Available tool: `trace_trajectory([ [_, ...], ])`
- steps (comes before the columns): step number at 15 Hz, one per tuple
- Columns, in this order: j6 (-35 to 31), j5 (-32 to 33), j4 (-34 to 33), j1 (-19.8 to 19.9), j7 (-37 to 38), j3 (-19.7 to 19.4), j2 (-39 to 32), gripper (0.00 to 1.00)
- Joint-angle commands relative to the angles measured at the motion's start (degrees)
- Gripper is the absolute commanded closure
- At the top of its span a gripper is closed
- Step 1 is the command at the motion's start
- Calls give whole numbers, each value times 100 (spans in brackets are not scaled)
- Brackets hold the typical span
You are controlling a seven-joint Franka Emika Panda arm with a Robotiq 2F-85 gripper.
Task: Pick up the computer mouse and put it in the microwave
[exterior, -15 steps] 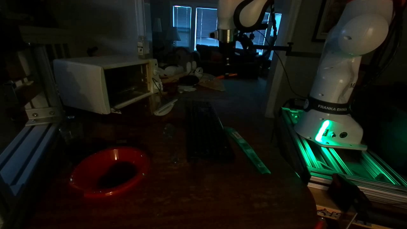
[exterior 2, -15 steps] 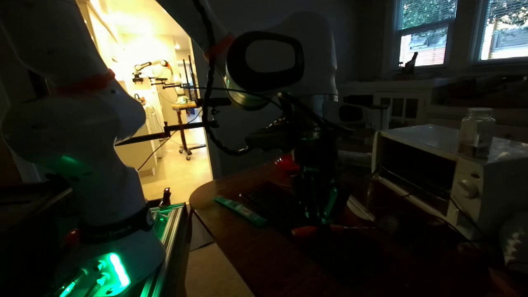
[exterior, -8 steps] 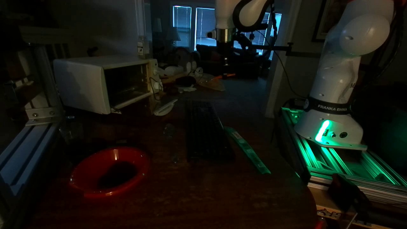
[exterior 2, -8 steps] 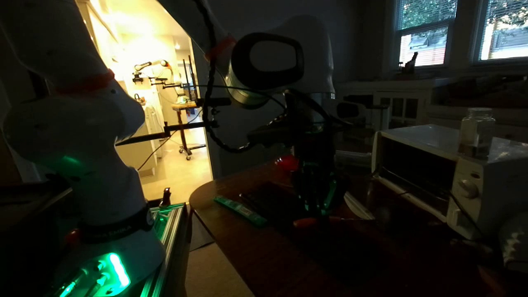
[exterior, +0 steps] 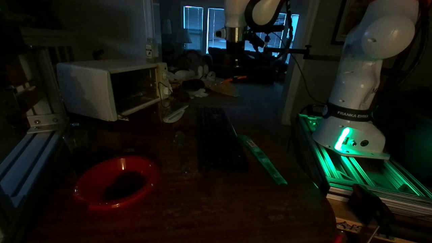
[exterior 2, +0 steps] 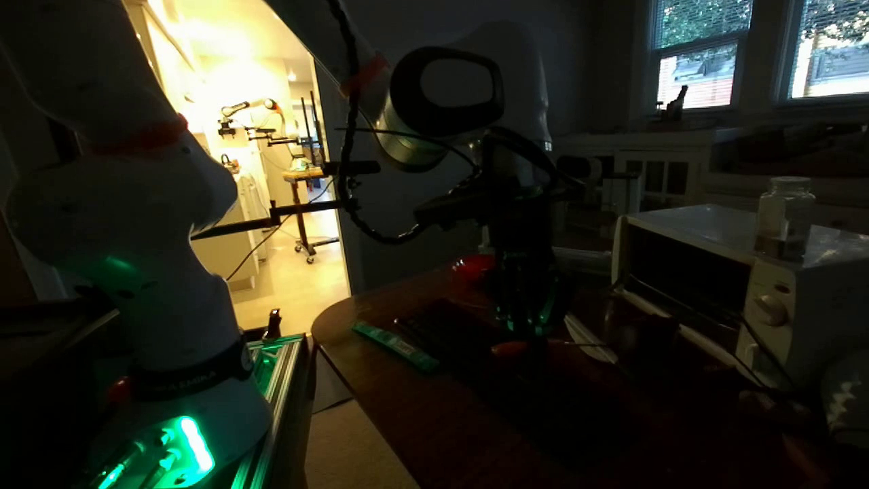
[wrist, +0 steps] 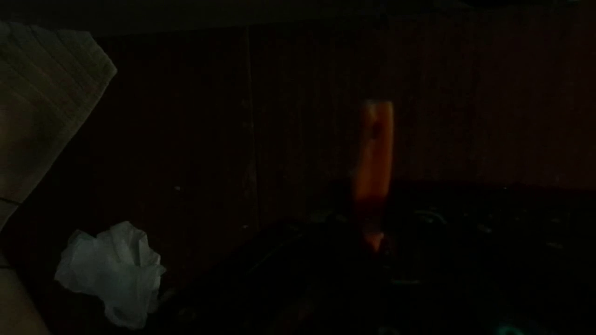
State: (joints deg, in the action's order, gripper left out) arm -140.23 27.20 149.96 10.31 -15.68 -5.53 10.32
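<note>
Cream microwave shows — in both exterior views only.

Dark wall; daylit windows with blinds; pale floor in yellow-lit adjoining room.

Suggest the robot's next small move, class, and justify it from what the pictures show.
Probably ease the gripper toward the microwave without releasing. It seems to hold an orange-handled tool and is apart from the microwave in both exterior views; the microwave's front looks open. I cannot make out a computer mouse, so this goes by what seems held.
</note>
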Motion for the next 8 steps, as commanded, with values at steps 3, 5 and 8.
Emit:
trace_trajectory([
  [3, 371, 136, -313, -186, 273, 146, -61, 95],
  [5, 414, 144, -402, -237, 340, 204, -119, 95],
  [8, 502, 119, -566, -320, 411, 267, -245, 95],
])
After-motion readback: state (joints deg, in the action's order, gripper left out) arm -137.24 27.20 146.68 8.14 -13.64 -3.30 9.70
